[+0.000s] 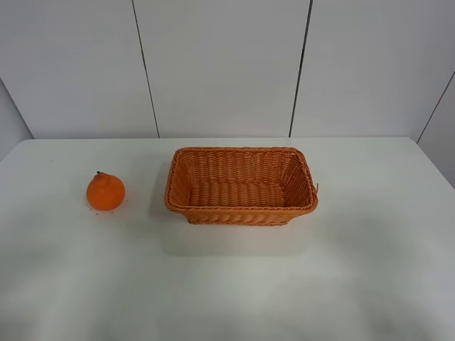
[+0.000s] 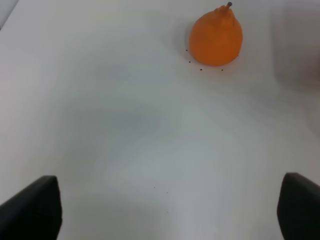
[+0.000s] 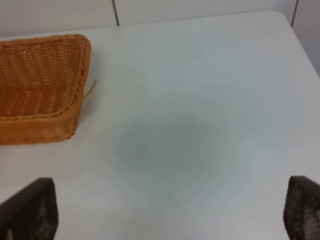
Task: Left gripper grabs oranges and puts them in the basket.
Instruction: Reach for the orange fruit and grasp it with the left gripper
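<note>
A bright orange (image 1: 105, 192) with a knobbed top and dark stem sits on the white table (image 1: 227, 284), left of the basket. It also shows in the left wrist view (image 2: 216, 36). The orange-brown wicker basket (image 1: 242, 186) stands at the table's middle and holds nothing; its corner shows in the right wrist view (image 3: 40, 85). My left gripper (image 2: 165, 210) is open and empty, well short of the orange, with only its black fingertips (image 2: 32, 207) showing. My right gripper (image 3: 165, 210) is open and empty, beside the basket's right end. Neither arm shows in the high view.
White wall panels stand behind the table's far edge. A loose wicker strand (image 3: 90, 89) sticks out of the basket's right end. Small dark specks (image 2: 200, 67) lie on the table around the orange.
</note>
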Motion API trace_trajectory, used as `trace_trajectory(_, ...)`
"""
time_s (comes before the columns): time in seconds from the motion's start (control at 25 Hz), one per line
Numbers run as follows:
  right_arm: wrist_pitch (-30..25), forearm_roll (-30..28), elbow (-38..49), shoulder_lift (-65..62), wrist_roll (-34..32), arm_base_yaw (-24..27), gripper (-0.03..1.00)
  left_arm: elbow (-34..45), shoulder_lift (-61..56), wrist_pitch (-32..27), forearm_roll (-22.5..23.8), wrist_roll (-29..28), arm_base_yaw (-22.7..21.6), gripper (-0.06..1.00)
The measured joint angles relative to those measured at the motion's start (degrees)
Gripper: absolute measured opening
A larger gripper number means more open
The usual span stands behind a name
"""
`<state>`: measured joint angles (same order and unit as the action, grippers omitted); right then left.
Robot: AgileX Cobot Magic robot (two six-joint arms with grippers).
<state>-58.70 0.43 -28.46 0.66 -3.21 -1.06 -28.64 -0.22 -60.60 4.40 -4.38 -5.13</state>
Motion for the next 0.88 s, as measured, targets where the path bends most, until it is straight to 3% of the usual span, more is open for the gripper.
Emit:
trace_trajectory(0.72, 0.00, 0.00, 0.00, 0.00, 0.00, 0.00, 0.69, 0.00, 0.00, 0.14, 0.17, 0.00, 0.00, 0.96)
trace_trajectory(0.88, 0.00, 0.00, 0.00, 0.00, 0.00, 0.00, 0.69, -0.54, 2.59, 2.68, 4.04, 0.08, 0.00, 0.96)
